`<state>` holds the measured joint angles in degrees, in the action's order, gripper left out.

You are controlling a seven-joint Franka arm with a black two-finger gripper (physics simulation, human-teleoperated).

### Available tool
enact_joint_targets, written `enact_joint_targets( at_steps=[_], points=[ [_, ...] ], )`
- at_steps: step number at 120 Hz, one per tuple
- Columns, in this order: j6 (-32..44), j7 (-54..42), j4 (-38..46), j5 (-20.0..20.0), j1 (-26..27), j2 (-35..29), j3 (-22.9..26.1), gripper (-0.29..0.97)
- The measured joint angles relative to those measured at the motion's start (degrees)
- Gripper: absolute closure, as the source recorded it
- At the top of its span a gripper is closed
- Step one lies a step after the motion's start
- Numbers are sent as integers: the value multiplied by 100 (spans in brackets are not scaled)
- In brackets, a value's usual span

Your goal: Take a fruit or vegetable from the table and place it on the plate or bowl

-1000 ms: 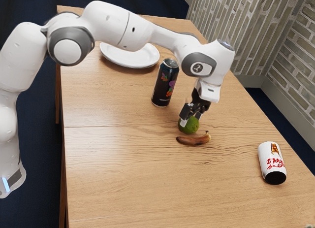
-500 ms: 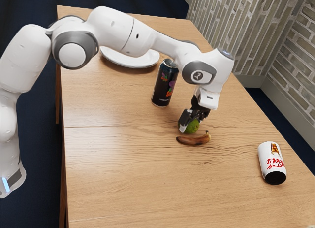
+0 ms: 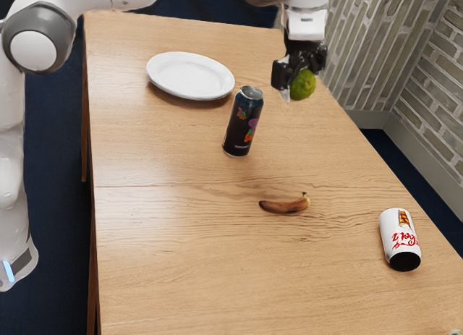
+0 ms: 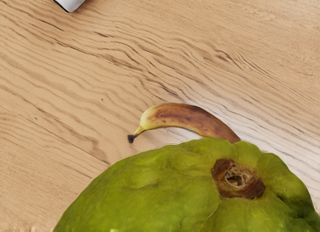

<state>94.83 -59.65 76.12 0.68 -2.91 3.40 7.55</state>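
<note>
Fingers (image 3: pixel 279 74) clamped on the green guava (image 3: pixel 304 85), high over the counter (image 3: pixel 181 241). Grip looks off-centre, so it could slip en route to the white plate (image 3: pixel 190 75), or clip the soda can (image 3: pixel 242 122) if it dips.

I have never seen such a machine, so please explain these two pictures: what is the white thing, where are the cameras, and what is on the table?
The white thing is a simulated robot arm; at its end sits a two-finger pincer. The wide picture is taken from beside the arm; the close one comes from a camera on its hand, looking down. The pincer is shut on a green fruit and holds it in the air above the table. On the table are a white plate, an upright dark can, a banana and a white can lying on its side. In the close picture, the big green shape is the held fruit, with the banana on the table beneath.
</note>
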Motion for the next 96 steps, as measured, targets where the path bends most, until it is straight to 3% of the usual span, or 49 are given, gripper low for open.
enact_joint_targets(
  at_steps=[4,15,20,31,41,49,66,81,96],
  points=[
    [-134,4,-8,-12,157,-238,-212,41],
    [-516,3,-9,72,1136,-635,-1364,41],
    [-657,-5,-1,141,1255,-699,-1855,41],
    [-874,-45,28,230,372,-715,-2781,42],
    [-981,-89,40,271,-591,-649,-3310,45],
    [-1031,-127,39,286,-997,-599,-3477,47],
    [-982,-214,70,217,-1263,-369,-3387,50],
    [-712,-309,255,71,-1451,280,-3364,52],
    [-435,-421,283,-71,-2018,863,-3340,55]
  ],
)
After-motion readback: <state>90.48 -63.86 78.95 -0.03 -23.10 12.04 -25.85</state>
